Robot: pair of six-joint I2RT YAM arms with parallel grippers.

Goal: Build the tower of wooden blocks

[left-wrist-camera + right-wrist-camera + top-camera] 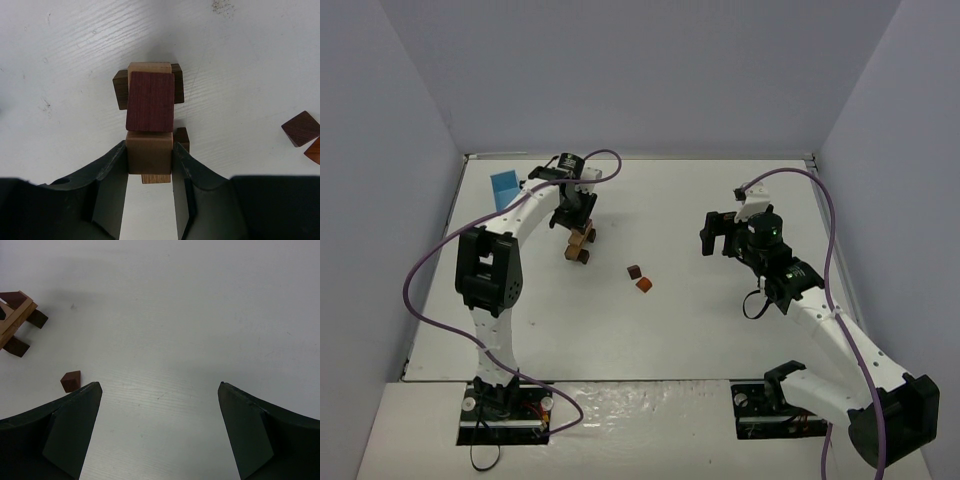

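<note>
The tower (580,243) stands left of the table's middle: a tan bar (149,67) across dark brown blocks (120,89), with a reddish-purple block (150,101) on top. My left gripper (149,146) is shut on a brown cube (149,159) that sits on the tan bar, right against the reddish-purple block. Two loose wood blocks lie to the right, one dark brown (634,271) and one orange (644,284). Far to the right, my right gripper (160,390) hangs open over bare table with nothing between its fingers. From there the tower (17,320) shows at the left edge.
A light blue box (505,187) lies at the back left, behind the left arm. Grey walls close the table on three sides. A purple cable loops from each arm. In the right wrist view a brown block (70,381) lies near the left finger.
</note>
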